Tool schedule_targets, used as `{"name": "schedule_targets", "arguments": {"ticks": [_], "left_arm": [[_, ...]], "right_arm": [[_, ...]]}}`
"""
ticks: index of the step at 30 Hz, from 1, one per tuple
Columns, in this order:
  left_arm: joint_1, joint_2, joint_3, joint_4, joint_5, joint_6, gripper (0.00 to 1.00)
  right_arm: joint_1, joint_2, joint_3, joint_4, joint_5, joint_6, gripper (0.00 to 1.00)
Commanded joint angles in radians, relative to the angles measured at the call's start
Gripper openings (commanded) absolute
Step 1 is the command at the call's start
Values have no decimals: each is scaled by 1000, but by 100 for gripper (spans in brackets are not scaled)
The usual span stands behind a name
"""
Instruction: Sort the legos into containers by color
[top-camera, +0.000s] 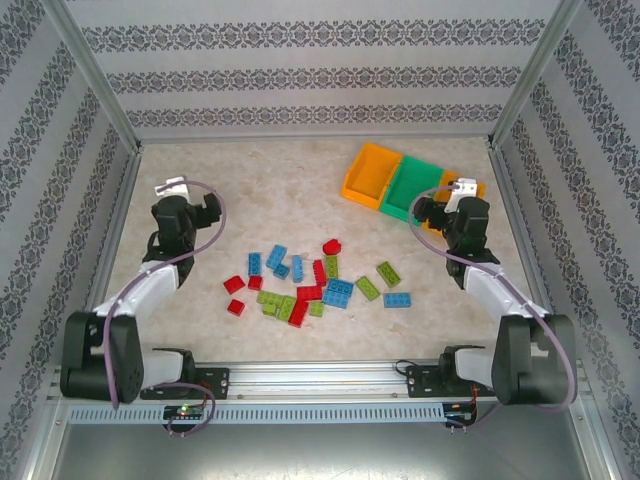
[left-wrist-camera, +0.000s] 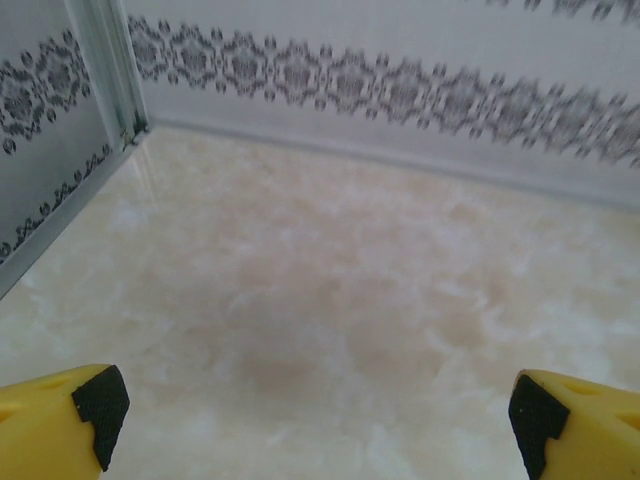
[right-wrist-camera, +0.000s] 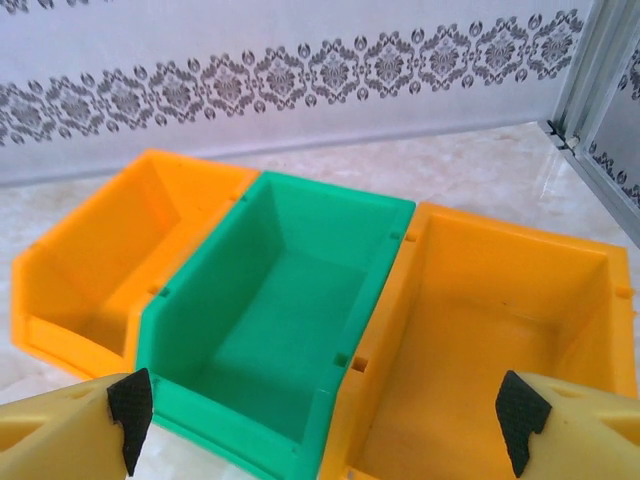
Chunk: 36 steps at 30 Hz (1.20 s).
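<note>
Three bins (right-wrist-camera: 200, 310) are seen empty near the table's (top-camera: 250, 190) far right corner; all legos (top-camera: 338, 292) are left unsorted mid-table. The left gripper (left-wrist-camera: 315, 415) and right gripper (right-wrist-camera: 325, 405) are held spread, empty.

The whole bench (top-camera: 300, 190) is taken in by a fixed camera set high above and behind the arm bases (top-camera: 180, 365), tilted down and forward toward the patterned back wall (top-camera: 320, 75). The left wrist view is held low and close over bare bench, faced toward the far left corner (left-wrist-camera: 135, 130), with the left jaws framed at its bottom edge. The right wrist view is pointed closely down into the containers (right-wrist-camera: 280, 230), between the right jaws. These containers are shared with the overhead view, at far right. The patterned wall is shared by all three.
</note>
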Motion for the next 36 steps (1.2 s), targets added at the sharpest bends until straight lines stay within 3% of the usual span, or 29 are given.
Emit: {"name": "schedule_targets", "arguments": {"ticks": [1, 3, 9, 13, 17, 26, 36], "left_arm": [[-28, -69, 15, -201, 58, -127, 100], [-63, -99, 27, -240, 123, -136, 100], [-273, -106, 79, -283, 169, -90, 100], [-408, -39, 145, -309, 172, -71, 100], [-493, 33, 196, -328, 192, -69, 100], [-535, 73, 196, -339, 209, -96, 99], [-534, 1, 130, -346, 159, -92, 99]], "right_arm": [[5, -60, 51, -203, 47, 77, 91], [-27, -75, 99, -309, 89, 126, 91], [-165, 57, 292, -590, -16, 185, 87], [-206, 198, 399, -696, -83, 175, 86], [-216, 285, 445, -712, -65, 174, 81], [-246, 377, 503, -748, 12, 163, 75], [-273, 512, 573, -770, -40, 119, 67]]}}
